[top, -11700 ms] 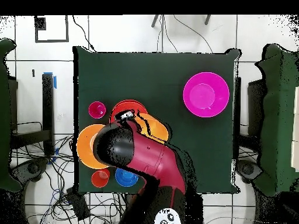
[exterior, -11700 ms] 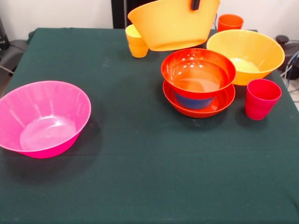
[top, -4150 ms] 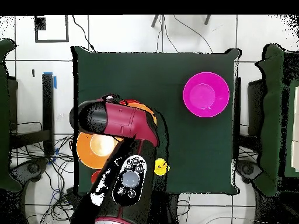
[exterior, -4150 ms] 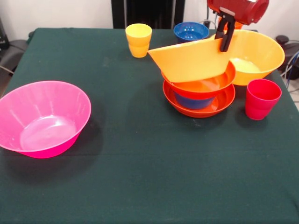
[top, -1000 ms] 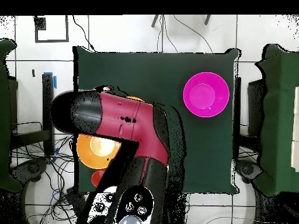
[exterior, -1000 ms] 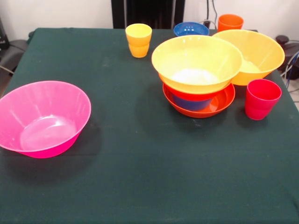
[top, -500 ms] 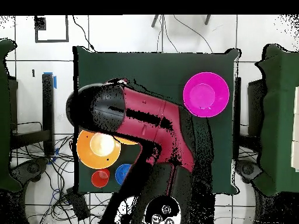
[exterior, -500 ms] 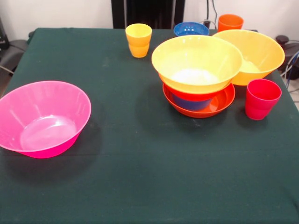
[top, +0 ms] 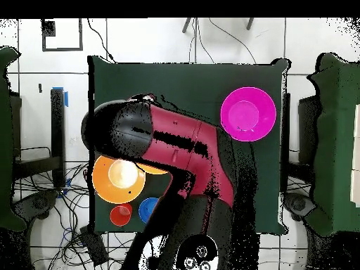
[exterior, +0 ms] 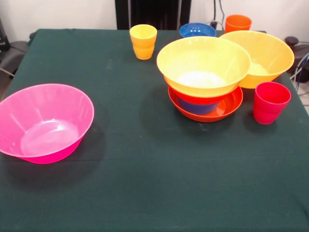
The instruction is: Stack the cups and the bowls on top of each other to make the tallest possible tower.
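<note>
The tower point(exterior: 203, 79) stands right of centre toward the far side of the bench point(exterior: 145, 188) in the front view: a shallow red-orange bowl point(exterior: 231, 107) at the bottom, a small blue bowl point(exterior: 195, 106) sitting in it, a second red-orange bowl showing only as a rim above that, and a large yellow bowl point(exterior: 203, 63) on top, mouth up and roughly level. The other large orange-yellow bowl point(exterior: 268, 53) sits just beside it on the right, their walls close or touching. A red-pink cup point(exterior: 269, 101) stands near the right edge, a yellow cup point(exterior: 143, 41) and an orange cup point(exterior: 238, 22) near the far edge, with another blue bowl point(exterior: 197, 30) between them.

The pink bowl point(exterior: 43, 121) lies well apart from the tower, at the near left, upright and alone. It looks the likely next piece, so the coming move probably turns on a long crossing of the bench from the tower's side to that corner. The cloth between is bare, leaving open room for the carry. The pink bowl's left rim lies close to the bench edge.

In the overhead view the arm point(top: 169, 151) covers the tower's area, with its red and black body lying toward the pink bowl point(top: 247, 114). The tool itself is hidden under the arm, and the front view shows none of it, so whether it is apart or together cannot be told.
</note>
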